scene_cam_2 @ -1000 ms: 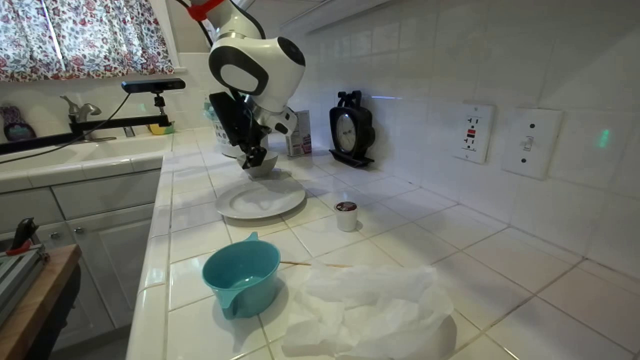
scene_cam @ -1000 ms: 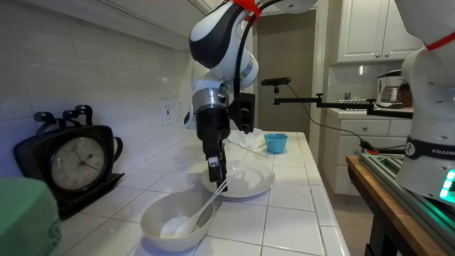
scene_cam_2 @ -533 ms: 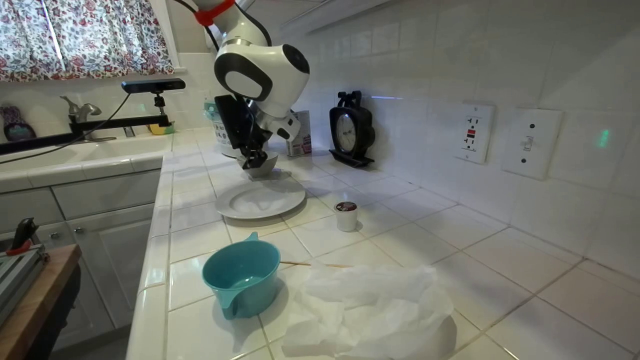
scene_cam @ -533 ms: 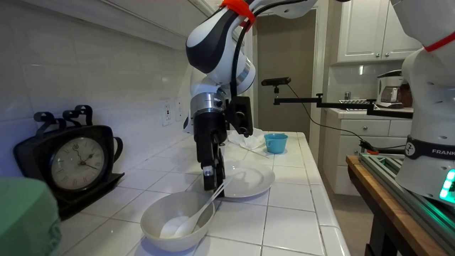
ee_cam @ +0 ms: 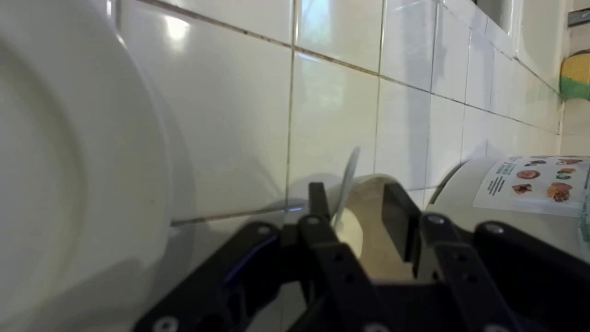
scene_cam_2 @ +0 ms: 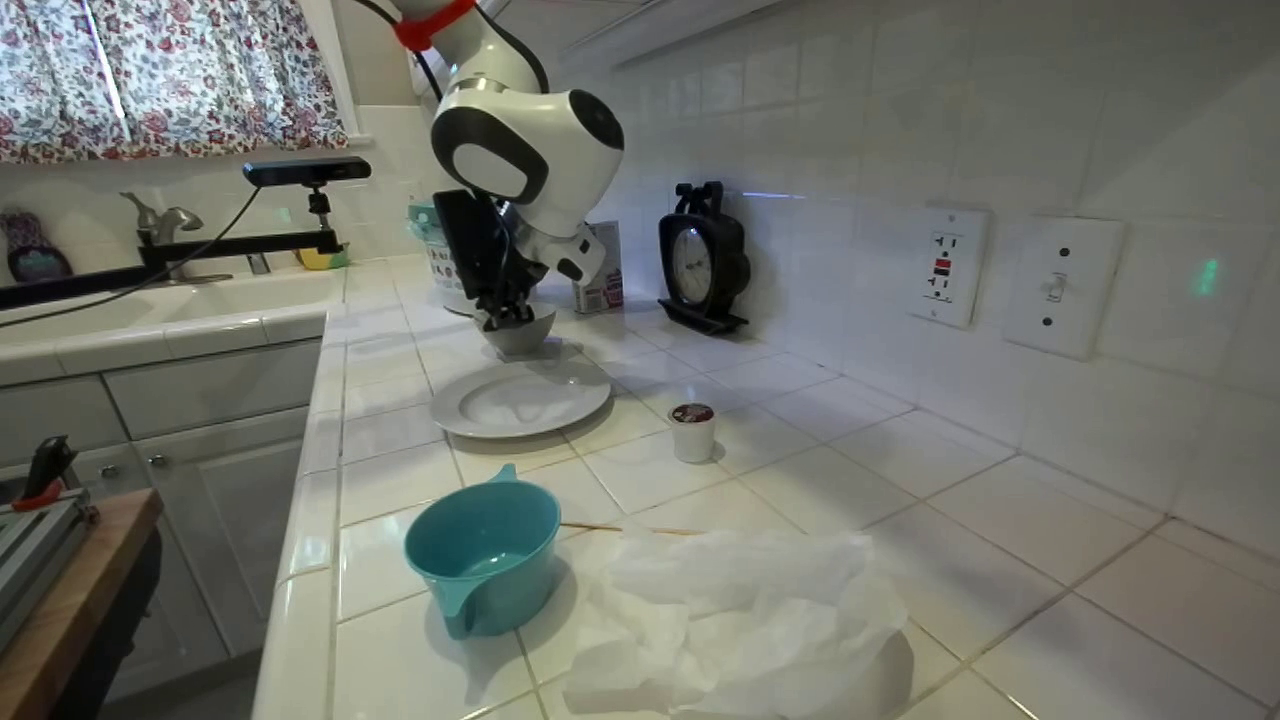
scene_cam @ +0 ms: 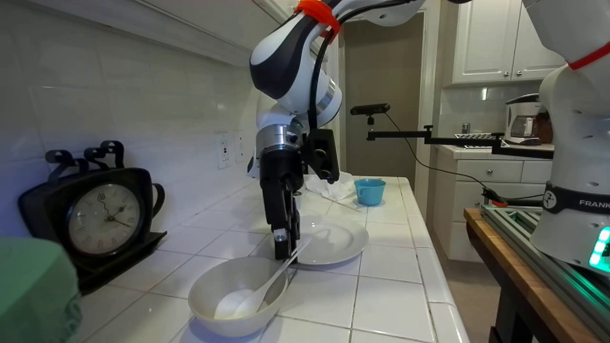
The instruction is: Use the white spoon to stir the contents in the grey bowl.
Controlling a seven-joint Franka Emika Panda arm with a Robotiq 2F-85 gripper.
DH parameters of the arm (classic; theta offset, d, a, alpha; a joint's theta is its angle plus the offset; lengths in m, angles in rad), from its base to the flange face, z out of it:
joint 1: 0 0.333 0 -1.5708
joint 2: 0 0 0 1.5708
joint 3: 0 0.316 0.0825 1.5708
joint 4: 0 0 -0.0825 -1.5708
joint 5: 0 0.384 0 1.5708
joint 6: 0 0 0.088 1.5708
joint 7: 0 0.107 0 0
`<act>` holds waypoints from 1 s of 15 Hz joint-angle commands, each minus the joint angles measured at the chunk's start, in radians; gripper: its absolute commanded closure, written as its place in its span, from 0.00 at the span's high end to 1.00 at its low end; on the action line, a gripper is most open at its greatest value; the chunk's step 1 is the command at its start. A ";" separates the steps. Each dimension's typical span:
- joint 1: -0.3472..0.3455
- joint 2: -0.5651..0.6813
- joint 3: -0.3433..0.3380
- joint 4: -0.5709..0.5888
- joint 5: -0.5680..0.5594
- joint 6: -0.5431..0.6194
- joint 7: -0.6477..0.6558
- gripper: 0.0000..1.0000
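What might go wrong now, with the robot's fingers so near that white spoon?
The fingers stand apart, with the handle of the white spoon seemingly between them, nearer one; closing may shove it aside or miss.

That handle sticks out over the rim of the grey bowl, so a bump might flip the spoon and scatter the white mound.

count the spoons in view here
1: the white spoon, its head in the grey bowl, its handle out over the rim. Others could hide under the crumpled paper.
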 commanded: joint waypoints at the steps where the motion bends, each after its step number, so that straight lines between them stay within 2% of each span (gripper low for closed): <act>1: -0.014 0.008 0.007 0.016 0.021 -0.035 0.021 0.31; 3: -0.015 0.004 0.007 0.012 0.022 -0.046 0.026 0.26; 4: -0.015 0.001 0.006 0.009 0.022 -0.051 0.029 0.30; 8: -0.017 -0.015 0.004 -0.004 0.023 -0.066 0.036 0.32; 10: -0.018 -0.020 0.001 -0.008 0.023 -0.072 0.038 0.26; 11: -0.020 -0.022 -0.001 -0.010 0.025 -0.075 0.037 0.19; 12: -0.021 -0.024 -0.002 -0.011 0.025 -0.077 0.037 0.06; 14: -0.023 -0.027 -0.006 -0.013 0.026 -0.081 0.037 0.05; 15: -0.025 -0.027 -0.007 -0.013 0.026 -0.084 0.036 0.00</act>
